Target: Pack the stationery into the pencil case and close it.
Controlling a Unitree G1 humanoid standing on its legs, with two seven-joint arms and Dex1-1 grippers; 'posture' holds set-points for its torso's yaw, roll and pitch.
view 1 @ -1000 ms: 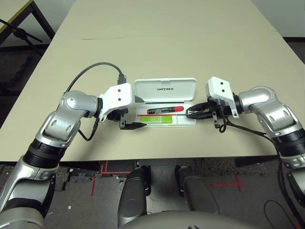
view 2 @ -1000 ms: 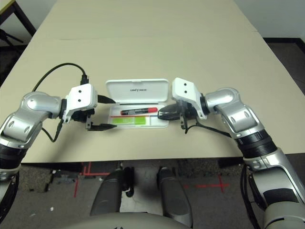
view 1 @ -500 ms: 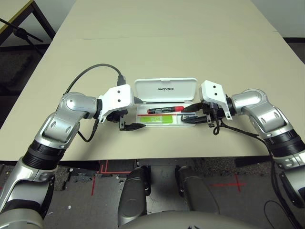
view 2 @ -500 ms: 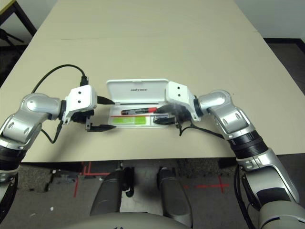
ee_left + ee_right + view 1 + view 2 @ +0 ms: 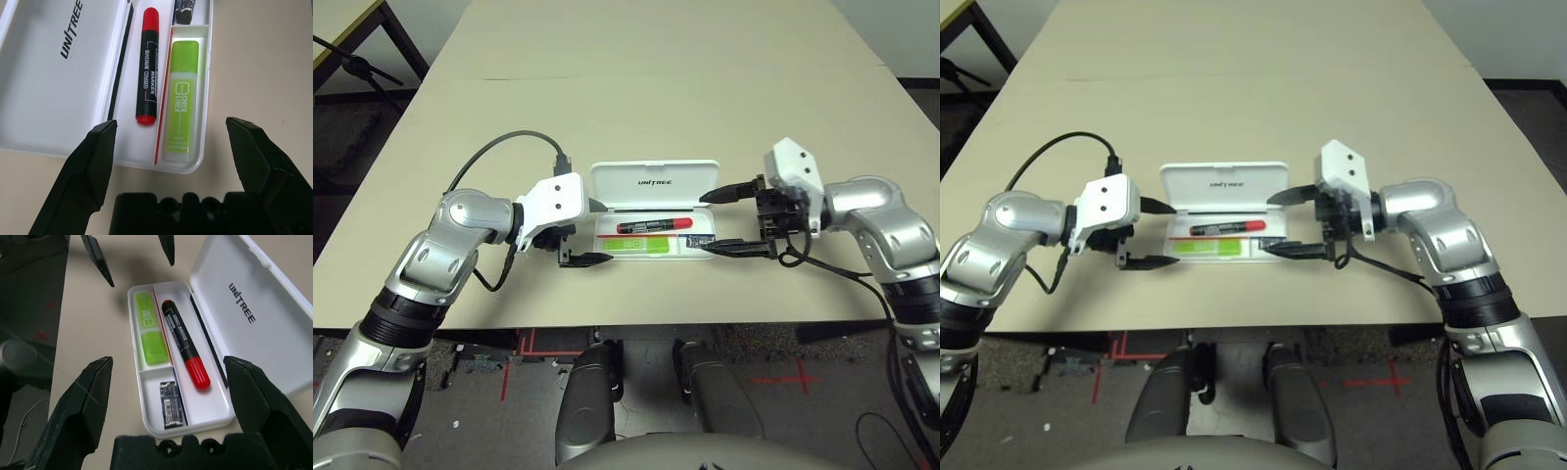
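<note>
Right pincer [image 5: 728,219] drawn back from pencil case [image 5: 655,223], now released; black-and-silver piece [image 5: 171,404] left just ahead. Left pincer [image 5: 586,247] released beside case; lid awaited.

Left wrist view: pencil case [image 5: 54,73] lid cut off at picture edges, logo keeps all its letters; small black-and-silver piece [image 5: 185,10] cropped, only its end shows. Right wrist view: lid's far corner cropped; piece's [image 5: 170,405] print too small to read. Head views: table's [image 5: 636,88] far edge out of frame.
</note>
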